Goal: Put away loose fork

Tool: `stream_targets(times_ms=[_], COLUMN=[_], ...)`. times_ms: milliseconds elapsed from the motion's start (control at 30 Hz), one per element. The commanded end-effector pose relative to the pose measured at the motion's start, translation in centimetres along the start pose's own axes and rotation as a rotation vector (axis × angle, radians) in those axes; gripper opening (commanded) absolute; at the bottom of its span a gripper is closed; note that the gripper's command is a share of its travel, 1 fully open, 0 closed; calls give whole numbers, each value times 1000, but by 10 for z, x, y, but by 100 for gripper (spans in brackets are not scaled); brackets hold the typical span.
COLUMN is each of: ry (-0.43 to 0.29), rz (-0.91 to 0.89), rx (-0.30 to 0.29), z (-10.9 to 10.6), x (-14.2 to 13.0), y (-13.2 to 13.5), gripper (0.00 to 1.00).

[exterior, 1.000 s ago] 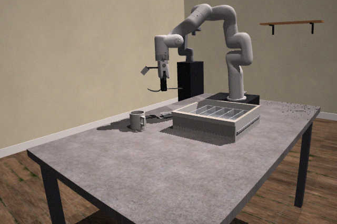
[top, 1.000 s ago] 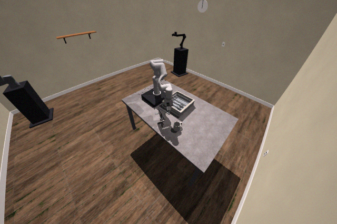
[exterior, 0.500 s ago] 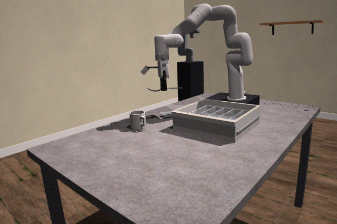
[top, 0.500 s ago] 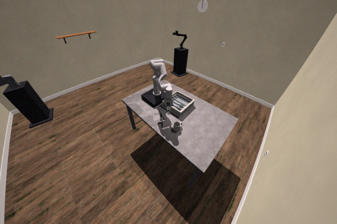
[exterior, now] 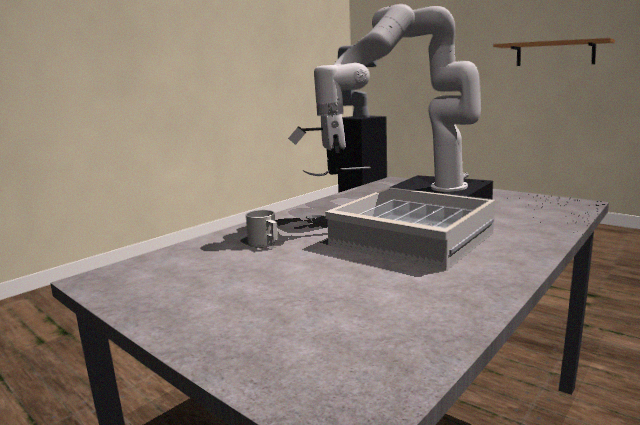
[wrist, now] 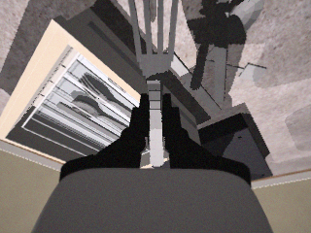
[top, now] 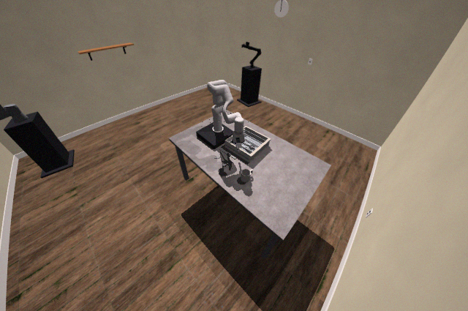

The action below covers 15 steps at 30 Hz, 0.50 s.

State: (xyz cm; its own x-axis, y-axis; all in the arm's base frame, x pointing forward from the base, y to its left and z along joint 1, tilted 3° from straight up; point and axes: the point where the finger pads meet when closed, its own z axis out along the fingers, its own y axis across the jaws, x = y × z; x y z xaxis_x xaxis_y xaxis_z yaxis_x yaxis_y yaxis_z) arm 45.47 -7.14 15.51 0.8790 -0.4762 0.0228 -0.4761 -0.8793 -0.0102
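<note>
My gripper (exterior: 333, 170) (wrist: 155, 105) is shut on the loose fork (exterior: 355, 168) (wrist: 156, 62) and holds it roughly level, well above the table. In the wrist view its tines point to the top of the picture and its handle runs back between the fingers. In the exterior view the fork and gripper appear left of and higher than the tray (top: 260, 149) (exterior: 387, 242) (wrist: 41, 53). The tray has several long slots with thin dividers. In the wrist view a fork head (wrist: 94, 84) and rounded cutlery heads show in it. How many forks lie there I cannot tell.
A grey mug (top: 246, 175) (exterior: 256, 229) stands upright on the table, its handle towards the tray. The arm's black base block (top: 211, 134) (exterior: 413, 182) (wrist: 238, 141) stands behind the tray. Shadows of the arm and fork fall beside the tray.
</note>
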Motion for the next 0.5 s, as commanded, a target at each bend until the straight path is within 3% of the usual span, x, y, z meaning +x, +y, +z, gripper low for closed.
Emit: stream_targets(times_ms=[0, 400, 467], ry=[32, 34, 34], rz=[6, 4, 4], rx=[-12, -14, -14], z=[0, 4, 4], x=[-60, -160, -160], y=[-32, -80, -80], gripper=[3, 3, 3])
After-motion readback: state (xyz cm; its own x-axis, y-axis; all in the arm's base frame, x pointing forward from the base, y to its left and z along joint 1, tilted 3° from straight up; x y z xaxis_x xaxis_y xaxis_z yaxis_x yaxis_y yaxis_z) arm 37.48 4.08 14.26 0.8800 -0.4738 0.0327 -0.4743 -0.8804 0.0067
